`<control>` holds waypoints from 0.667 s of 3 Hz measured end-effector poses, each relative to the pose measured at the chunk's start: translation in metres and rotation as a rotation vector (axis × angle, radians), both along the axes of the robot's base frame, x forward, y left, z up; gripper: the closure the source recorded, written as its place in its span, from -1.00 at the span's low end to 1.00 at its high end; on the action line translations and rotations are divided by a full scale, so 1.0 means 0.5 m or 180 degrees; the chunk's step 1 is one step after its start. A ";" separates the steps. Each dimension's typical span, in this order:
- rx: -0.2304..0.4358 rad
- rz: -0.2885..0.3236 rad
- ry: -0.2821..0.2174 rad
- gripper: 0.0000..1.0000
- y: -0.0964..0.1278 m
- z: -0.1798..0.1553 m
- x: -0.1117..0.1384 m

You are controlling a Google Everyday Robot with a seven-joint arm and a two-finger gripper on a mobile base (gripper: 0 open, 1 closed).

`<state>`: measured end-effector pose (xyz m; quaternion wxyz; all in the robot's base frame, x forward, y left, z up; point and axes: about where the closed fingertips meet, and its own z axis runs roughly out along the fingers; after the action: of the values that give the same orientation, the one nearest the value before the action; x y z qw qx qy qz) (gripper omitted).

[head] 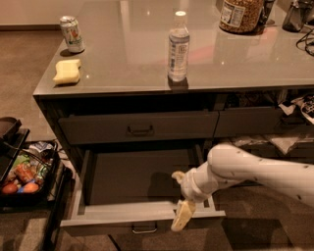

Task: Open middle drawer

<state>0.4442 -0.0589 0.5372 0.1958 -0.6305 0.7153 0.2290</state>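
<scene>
Middle drawer (137, 181): pulled well out beneath the shut top drawer (140, 128). Its dark inside is bare and its front lip sits low in the camera view.
Handle (144, 227): a small metal loop on the drawer front, left of the gripper and untouched.
Gripper (180, 200): at the drawer's front right, on the white arm (255, 171) that reaches in from the right. One finger is over the inside and the other hangs down across the front lip.
Jaws: spread wide, and I see nothing clamped between them.
Step in hand: the drawer looks essentially open, so I judge what's left is a clean exit.
Doing it well: lift straight up and back towards the right, keeping that lower finger from dragging the lip and nudging the drawer shut.
In the way: the front lip itself, right under the lower finger. The black cart (54, 191) of snacks stands just beside the drawer's left corner, so any further pull needs to run straight.
On the countertop (122, 29): water bottle (178, 46), soda can (72, 33), yellow sponge (67, 71) and a big jar (240, 14), all well clear.
Right side: cluttered open shelves (294, 139) behind the arm.
</scene>
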 end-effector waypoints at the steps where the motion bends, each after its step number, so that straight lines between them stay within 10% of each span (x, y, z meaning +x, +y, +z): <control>1: -0.0079 0.0033 -0.0292 -0.63 -0.041 0.055 0.048; 2: -0.0076 0.0038 -0.0310 -0.16 -0.041 0.058 0.052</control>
<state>0.4704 -0.0792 0.5661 0.2215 -0.6475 0.7038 0.1908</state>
